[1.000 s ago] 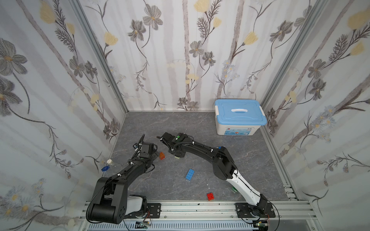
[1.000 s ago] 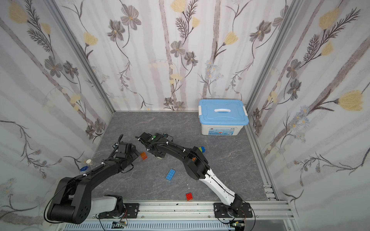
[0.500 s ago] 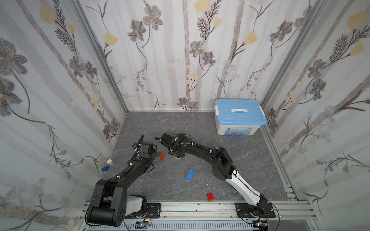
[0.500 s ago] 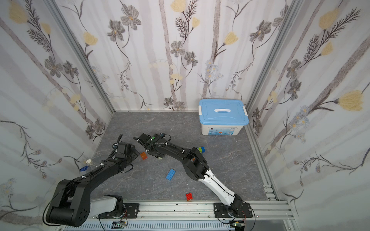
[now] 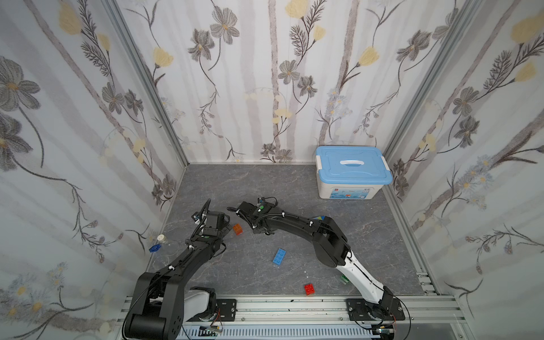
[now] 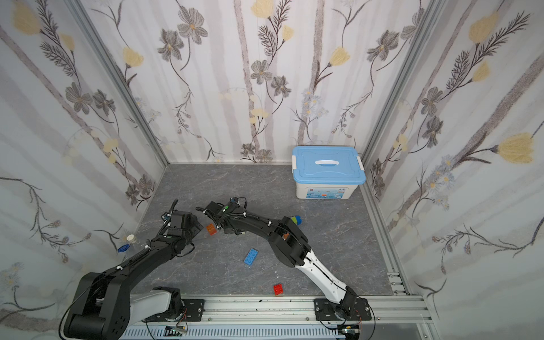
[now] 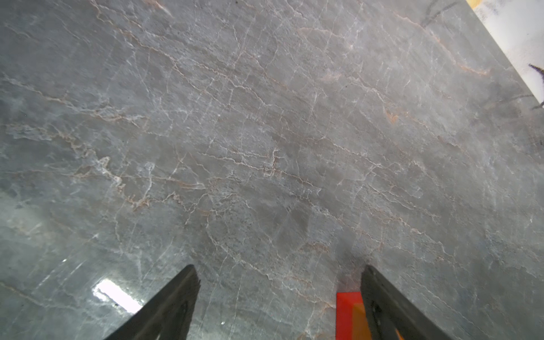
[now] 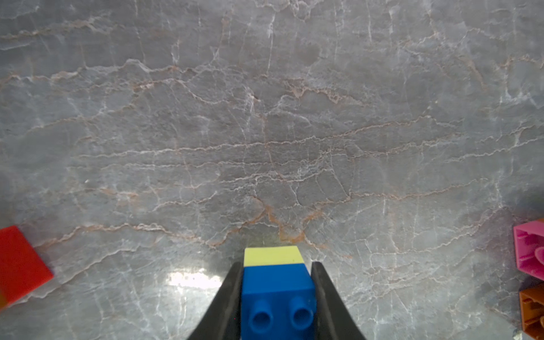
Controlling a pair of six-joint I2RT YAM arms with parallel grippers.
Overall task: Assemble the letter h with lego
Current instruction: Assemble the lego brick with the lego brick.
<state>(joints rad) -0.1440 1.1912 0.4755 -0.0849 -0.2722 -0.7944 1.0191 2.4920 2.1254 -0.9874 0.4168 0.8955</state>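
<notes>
My right gripper (image 8: 276, 265) is shut on a blue lego brick (image 8: 278, 294) with a lime brick (image 8: 273, 255) stuck to its far end, held low over the grey floor. My left gripper (image 7: 278, 269) stands open just above the floor, with an orange brick (image 7: 348, 315) against the inside of one finger (image 7: 382, 303). In both top views that orange brick (image 5: 238, 229) (image 6: 211, 229) lies between the two gripper heads, left (image 5: 226, 224) and right (image 5: 235, 210). A long light-blue brick (image 5: 279, 256) and a red brick (image 5: 309, 289) lie nearer the rail.
A white storage box with a light-blue lid (image 5: 351, 172) stands at the back right. A pink brick (image 8: 530, 250) and an orange one (image 8: 532, 312) lie beside the right gripper. A green brick (image 5: 343, 278) peeks from under the right arm. Walls close in on three sides.
The right gripper has edged slightly to the left with its bricks. The left arm's elbow has shifted toward the rail.
</notes>
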